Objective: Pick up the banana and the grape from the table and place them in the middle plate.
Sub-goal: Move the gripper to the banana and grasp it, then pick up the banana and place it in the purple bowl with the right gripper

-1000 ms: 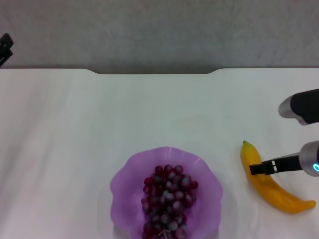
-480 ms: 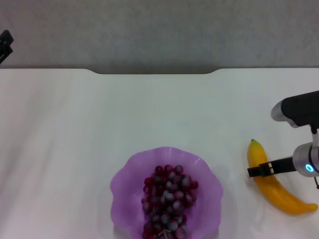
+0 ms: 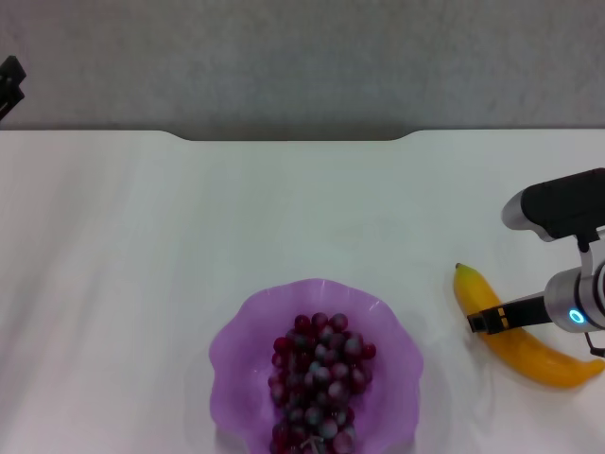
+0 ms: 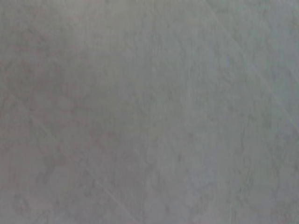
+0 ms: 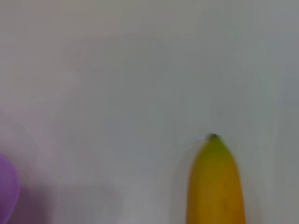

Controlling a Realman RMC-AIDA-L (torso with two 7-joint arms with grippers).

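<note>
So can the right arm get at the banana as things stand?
Probably yes: the right tool is already at the banana on the table, with nothing between them; the middle plate sits apart.

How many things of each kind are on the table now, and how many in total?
Banana: 1, on the table
Grape bunch: 1, in the plate
Plate: 1
Total: 3

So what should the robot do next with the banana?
Probably lift it a little. The right tool sits across the banana, which lies on the table, and the grapes are already in the purple plate. Its grip isn't clear.
</note>
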